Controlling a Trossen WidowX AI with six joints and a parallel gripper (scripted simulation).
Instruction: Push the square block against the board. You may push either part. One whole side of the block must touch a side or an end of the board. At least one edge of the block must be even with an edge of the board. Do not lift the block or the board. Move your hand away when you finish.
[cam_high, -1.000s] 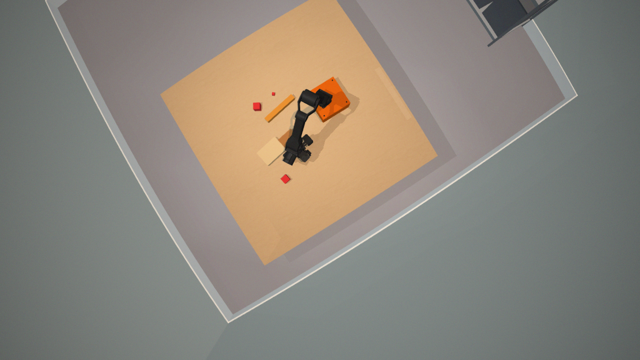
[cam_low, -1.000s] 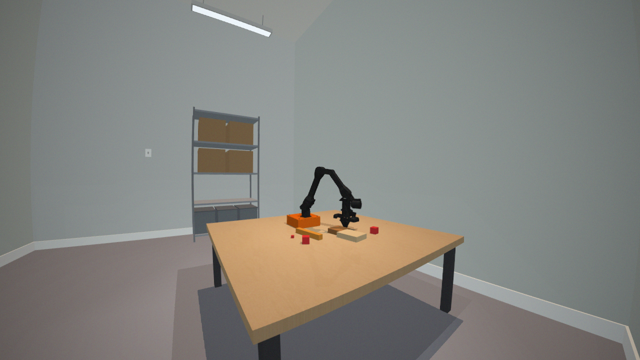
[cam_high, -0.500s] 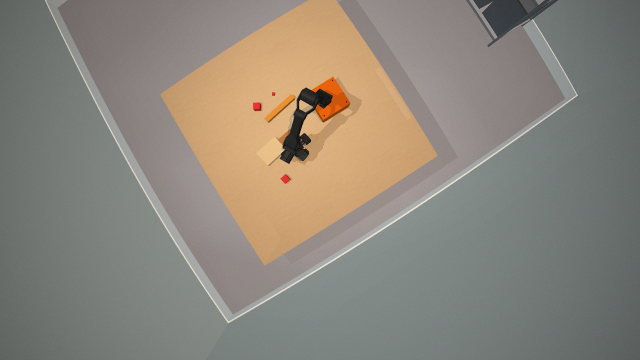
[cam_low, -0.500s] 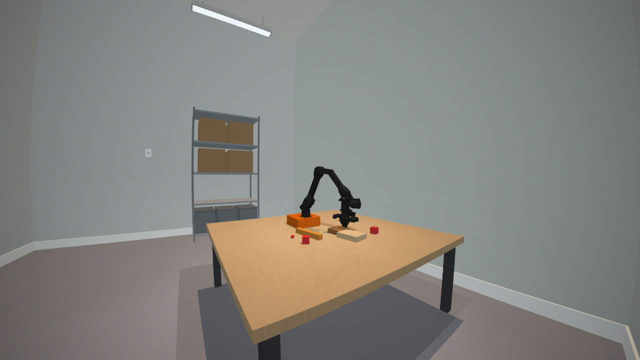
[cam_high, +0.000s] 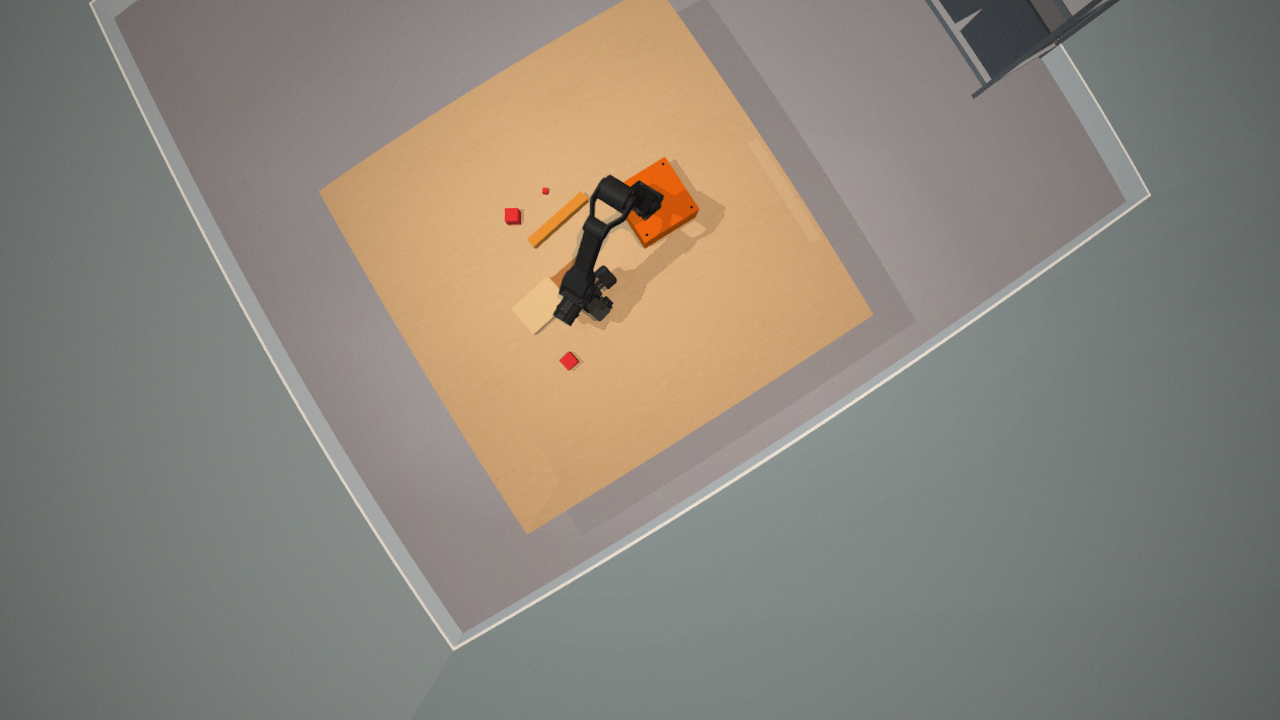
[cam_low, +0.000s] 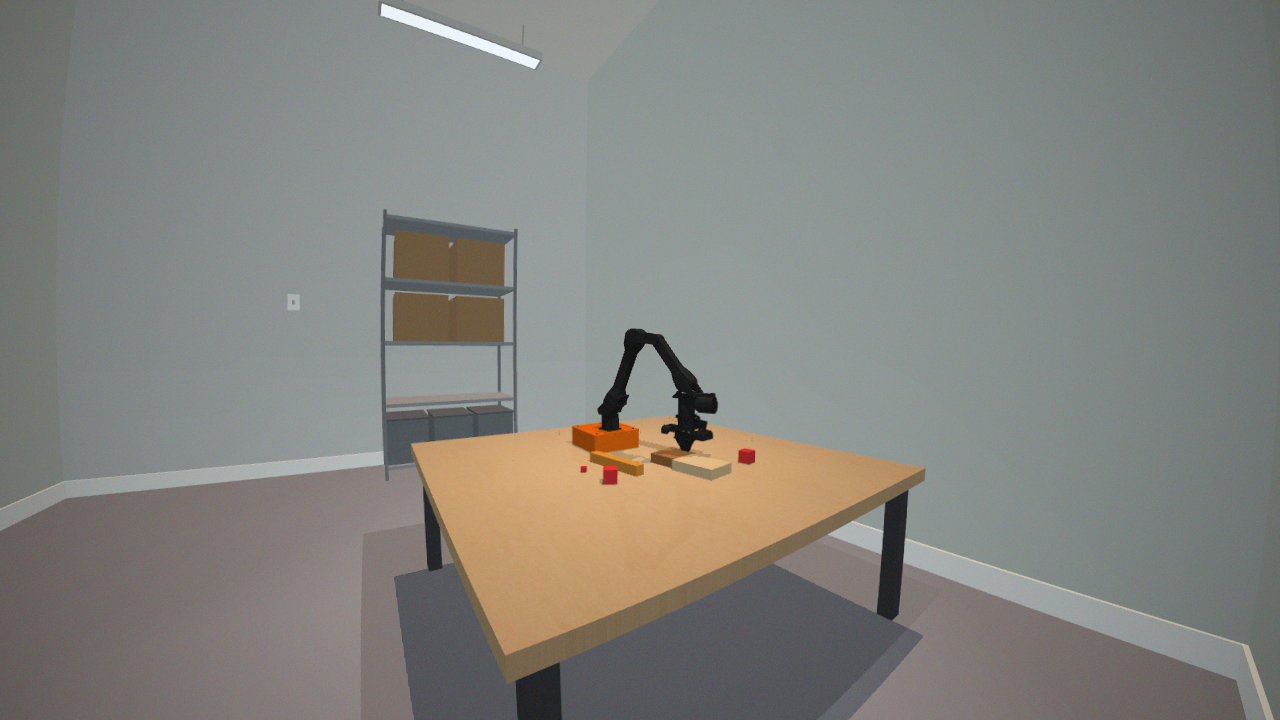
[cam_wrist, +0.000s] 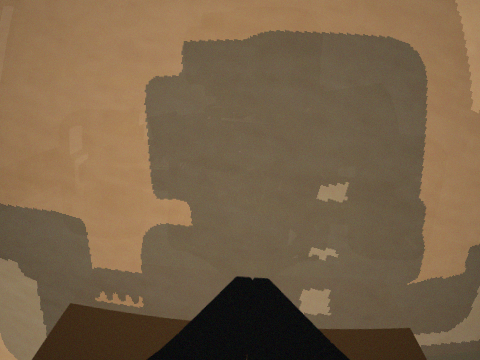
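The pale board (cam_high: 536, 306) (cam_low: 701, 467) lies flat on the table. The brown square block (cam_high: 562, 272) (cam_low: 663, 458) (cam_wrist: 117, 330) lies at the board's end nearer the robot base, partly hidden by the arm in the top view. They look together or nearly so; I cannot tell whether the whole side touches or whether edges are even. My gripper (cam_low: 684, 447) (cam_wrist: 250, 292) is shut and empty, pointing down low beside the block. Its dark fingers cover the middle of the block in the wrist view; contact is unclear. In the top view the arm hides the fingertips.
An orange bar (cam_high: 557, 220) (cam_low: 616, 462) lies to one side. Red cubes lie beyond the bar (cam_high: 512, 215) (cam_low: 609, 475) and across from it (cam_high: 569, 360) (cam_low: 746, 455). A tiny red cube (cam_high: 545, 190) (cam_low: 583, 469) lies near the bar. The orange base (cam_high: 671, 195) (cam_low: 605, 437) carries the arm.
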